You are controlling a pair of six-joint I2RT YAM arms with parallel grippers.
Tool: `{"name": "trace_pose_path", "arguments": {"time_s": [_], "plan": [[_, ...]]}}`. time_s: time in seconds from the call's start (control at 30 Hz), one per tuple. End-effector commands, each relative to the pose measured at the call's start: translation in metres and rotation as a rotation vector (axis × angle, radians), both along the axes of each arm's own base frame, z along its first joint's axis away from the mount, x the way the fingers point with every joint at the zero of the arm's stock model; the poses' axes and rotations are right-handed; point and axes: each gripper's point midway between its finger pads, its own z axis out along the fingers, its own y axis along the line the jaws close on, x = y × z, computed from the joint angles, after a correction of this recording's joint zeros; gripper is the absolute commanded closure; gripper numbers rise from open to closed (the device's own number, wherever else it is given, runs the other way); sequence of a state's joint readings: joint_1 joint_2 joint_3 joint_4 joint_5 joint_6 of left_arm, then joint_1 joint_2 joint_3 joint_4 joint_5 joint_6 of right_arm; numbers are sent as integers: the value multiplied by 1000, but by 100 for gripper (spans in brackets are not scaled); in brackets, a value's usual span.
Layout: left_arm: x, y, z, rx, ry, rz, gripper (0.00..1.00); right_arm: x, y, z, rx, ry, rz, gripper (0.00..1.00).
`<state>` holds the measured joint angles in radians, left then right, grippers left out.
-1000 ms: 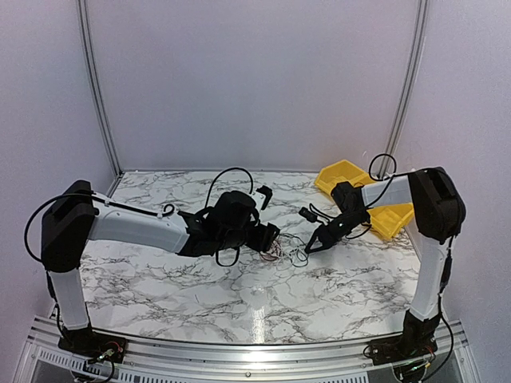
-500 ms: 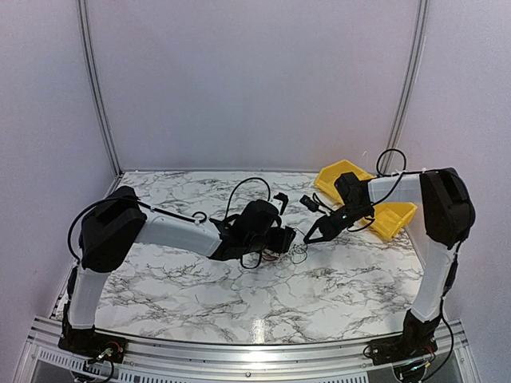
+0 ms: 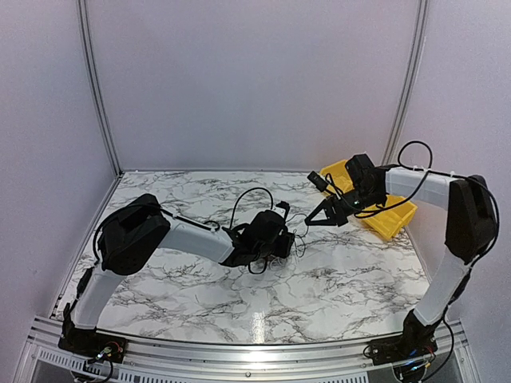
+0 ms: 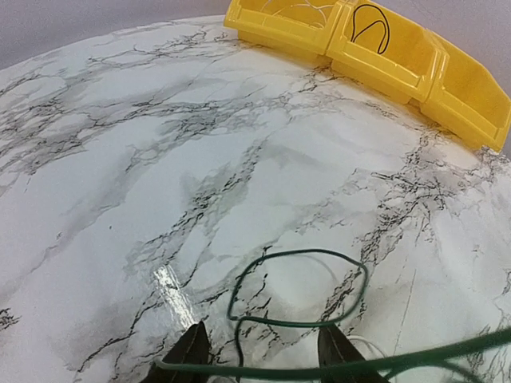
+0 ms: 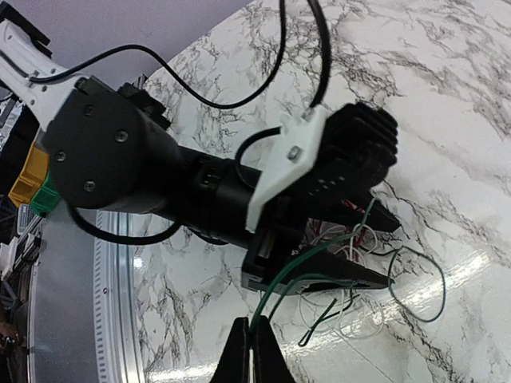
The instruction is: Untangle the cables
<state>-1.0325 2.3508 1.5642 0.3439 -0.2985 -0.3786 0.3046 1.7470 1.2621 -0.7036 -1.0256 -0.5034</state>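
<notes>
Lying in yellow bin (image 4: 375, 65), black cable (image 4: 386, 24)

**Inspector:** Walls?
**Assistant:** Plain pale walls (image 3: 255, 80) behind and either side of the table (image 3: 200, 291). Grey metal posts (image 3: 94, 88) rise at its far corners.
**Inspector:** Tabletop, light?
**Assistant:** White marble pattern, grey veins. Metal rail (image 3: 255, 353) along its near edge, glare (image 3: 257, 323) just beyond.

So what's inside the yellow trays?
A black wire loop lies in the middle yellow tray. The left tray seems to hold pale wire. Their walls hide some floor.
</notes>
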Motion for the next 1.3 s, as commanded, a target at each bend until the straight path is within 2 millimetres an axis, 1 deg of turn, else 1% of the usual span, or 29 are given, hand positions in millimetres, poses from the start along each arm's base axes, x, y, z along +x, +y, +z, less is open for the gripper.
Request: {"name": "trace_pose_path", "arguments": {"time_s": [0.0,0.17,0.3,0.5,0.57,0.63,0.7,0.8,0.87,0.9,0.97,1.0,1.07,1.1,1.17,1.23,1.27], "plan": [[10,-1,-5,-10,-18,20,53,-4,4,88,96,-211,44,100],[8,4,-13,6,-8,9,58,-8,-1,177,130,-422,12,100],[8,9,-24,8,13,7,62,-14,-8,239,151,-567,-28,100],[7,18,-38,0,46,13,69,-30,-16,309,196,-726,-68,100],[7,21,-42,-3,54,16,71,-36,-18,325,210,-763,-80,100],[7,23,-43,-9,59,14,71,-38,-20,337,219,-790,-92,100],[5,24,-41,-16,56,9,71,-38,-21,341,219,-803,-104,100],[2,26,-32,-23,35,-12,71,-32,-22,339,204,-808,-123,100],[-1,27,-17,-39,24,-28,71,-26,-22,333,189,-802,-136,100],[-4,28,-5,-52,12,-43,71,-23,-22,328,180,-796,-140,100],[-10,32,21,-95,-18,-61,69,-16,-22,315,157,-783,-149,100],[-15,39,30,-108,-30,-66,67,-12,-22,307,146,-774,-154,100],[-21,47,58,-152,-69,-74,62,-7,-21,288,126,-752,-154,100],[-24,50,69,-164,-83,-78,59,-5,-21,278,115,-740,-151,100],[-29,61,88,-177,-107,-73,54,0,-20,253,94,-707,-144,100],[-31,76,101,-179,-131,-42,50,1,-18,235,82,-681,-135,100],[-31,84,111,-186,-148,-21,49,2,-17,226,77,-667,-128,100]]}}
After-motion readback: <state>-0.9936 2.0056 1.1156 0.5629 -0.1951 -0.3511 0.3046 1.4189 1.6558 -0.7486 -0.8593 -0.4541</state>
